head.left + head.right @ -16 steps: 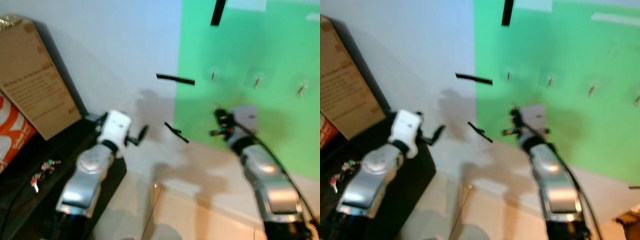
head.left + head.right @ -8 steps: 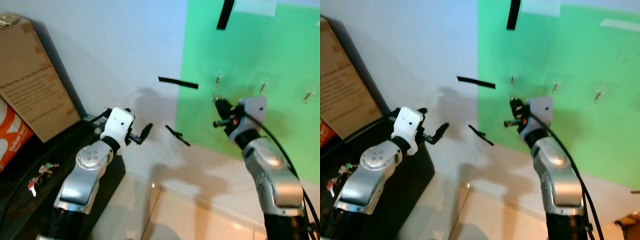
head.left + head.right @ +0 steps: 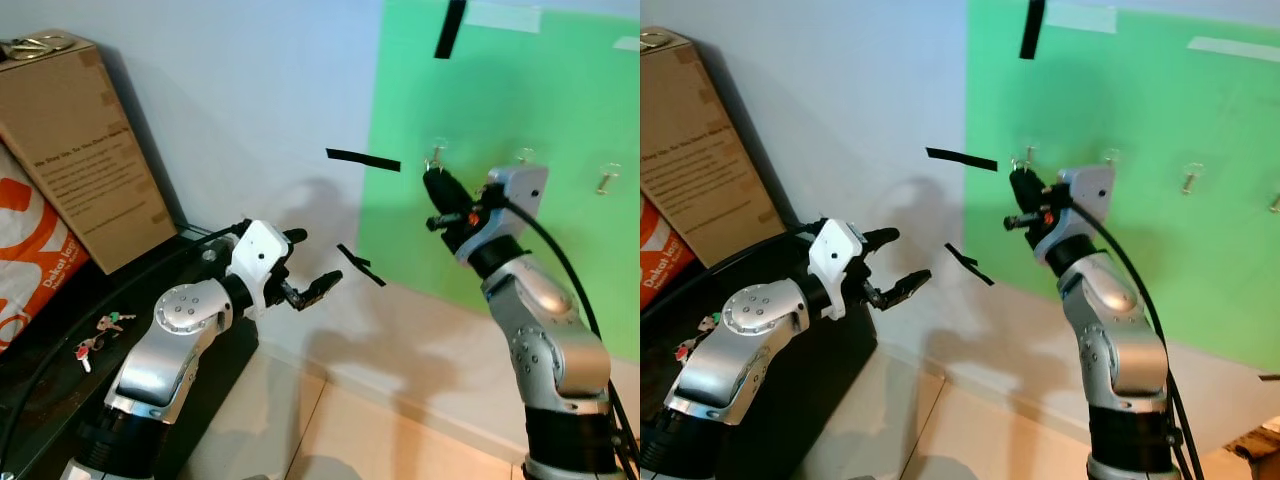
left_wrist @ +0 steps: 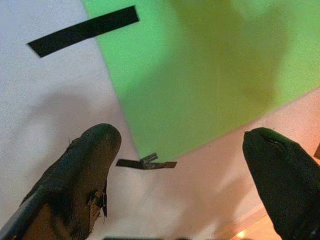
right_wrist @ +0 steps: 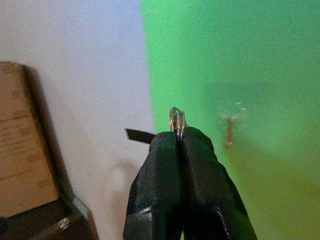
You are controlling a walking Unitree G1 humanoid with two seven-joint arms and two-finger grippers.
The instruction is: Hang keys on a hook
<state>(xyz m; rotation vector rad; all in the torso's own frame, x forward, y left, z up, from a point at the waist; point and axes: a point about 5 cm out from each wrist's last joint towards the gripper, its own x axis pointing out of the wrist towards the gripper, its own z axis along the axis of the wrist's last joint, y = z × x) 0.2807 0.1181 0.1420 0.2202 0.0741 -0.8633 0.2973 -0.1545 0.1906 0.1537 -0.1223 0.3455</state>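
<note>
Right gripper point(image 3: 432, 186) is pinched closed on the key ring point(image 5: 176, 120), raised just at 6 o'clock of the leftmost hook point(image 3: 437, 156). Ring not yet hooked. Left gripper point(image 3: 308, 265) spread open, empty.

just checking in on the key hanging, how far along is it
Done: the right gripper is shut on a key ring and raised to the green board. In hand: lining the ring up with the nearest hook, not yet on it. Left: hanging and letting go. The left gripper is open. More keys lie on the black table.
</note>
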